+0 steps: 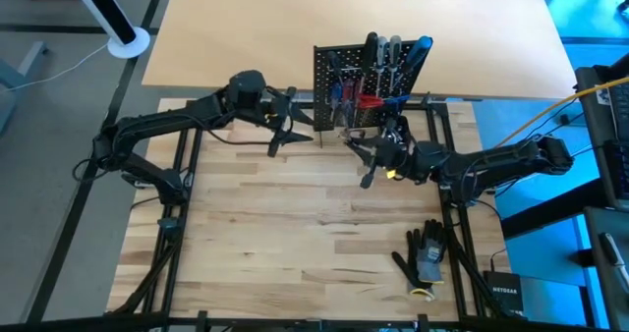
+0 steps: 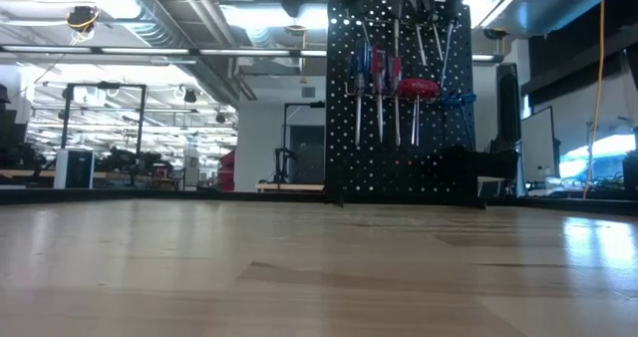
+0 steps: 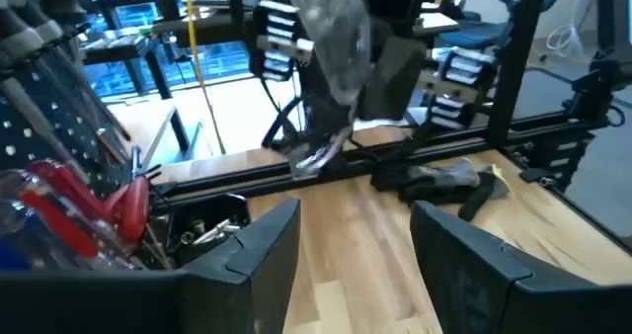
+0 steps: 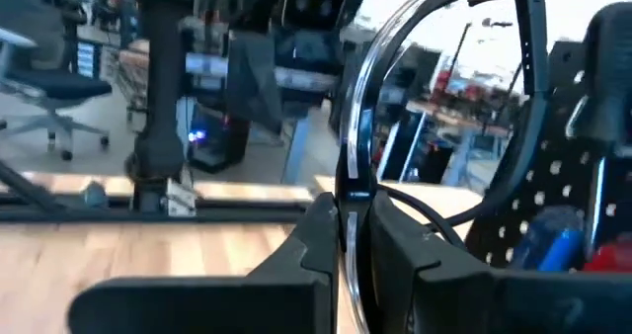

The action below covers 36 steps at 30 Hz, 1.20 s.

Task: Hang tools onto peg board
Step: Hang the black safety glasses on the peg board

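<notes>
The black peg board (image 1: 366,84) stands upright at the table's far middle on a short stand. Screwdrivers with red and blue handles (image 2: 377,73) and a red-handled tool (image 2: 417,88) hang on its face. My right gripper (image 1: 376,160) hovers just in front of the board's near side, shut on a pair of clear safety glasses with a dark frame. My left gripper (image 1: 287,128) is left of the board, open and holding nothing (image 3: 355,255). The board's red-handled tool (image 3: 94,210) shows close beside it in the left wrist view. My right gripper pinches the safety glasses between its two fingers by their frame. The fingers come at it about level from the table's right, and the frame crosses them. Above the fingers it arcs over toward the peg board (image 4: 553,166). It is clear of the table.
A pair of black gloves (image 1: 425,258) lies near the table's right front. A small black holder with metal bits (image 3: 202,233) sits by the board's foot. A dark box (image 1: 511,293) lies off the right front corner. The black table frame's rails (image 1: 177,224) run along both sides.
</notes>
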Motion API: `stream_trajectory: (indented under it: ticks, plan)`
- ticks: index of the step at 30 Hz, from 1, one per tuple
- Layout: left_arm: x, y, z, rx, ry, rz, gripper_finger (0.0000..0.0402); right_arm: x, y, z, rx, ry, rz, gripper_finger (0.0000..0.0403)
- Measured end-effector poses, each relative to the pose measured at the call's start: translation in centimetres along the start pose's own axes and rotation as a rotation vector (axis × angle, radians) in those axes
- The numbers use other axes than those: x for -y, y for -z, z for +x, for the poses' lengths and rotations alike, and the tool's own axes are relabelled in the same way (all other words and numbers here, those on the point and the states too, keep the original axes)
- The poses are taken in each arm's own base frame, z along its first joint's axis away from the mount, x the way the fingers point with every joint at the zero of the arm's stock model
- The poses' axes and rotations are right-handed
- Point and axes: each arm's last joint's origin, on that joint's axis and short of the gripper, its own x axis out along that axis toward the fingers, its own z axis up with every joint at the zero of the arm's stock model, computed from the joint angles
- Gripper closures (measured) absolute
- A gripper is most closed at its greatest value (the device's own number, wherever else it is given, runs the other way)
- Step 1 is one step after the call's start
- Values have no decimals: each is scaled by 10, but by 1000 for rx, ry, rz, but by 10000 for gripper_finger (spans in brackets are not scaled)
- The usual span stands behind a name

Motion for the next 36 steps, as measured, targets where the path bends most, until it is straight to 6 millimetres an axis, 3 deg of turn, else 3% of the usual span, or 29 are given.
stream_trajectory:
  ticks: [7, 22, 30, 36]
  plan:
    - [-2, -3, 0, 19, -42, 14, 218, -4, -2, 3, 74, -110, -14, 368]
    - [-1, 3, 0, -34, -28, 8, 218, 71, 20, 27, 55, -13, 68, 368]
    - [-1, 3, 0, -36, -28, 7, 218, 92, 26, 25, 129, -91, 148, 368]
    - [-1, 3, 0, -36, -28, 4, 218, 99, 53, 12, 169, -93, 270, 368]
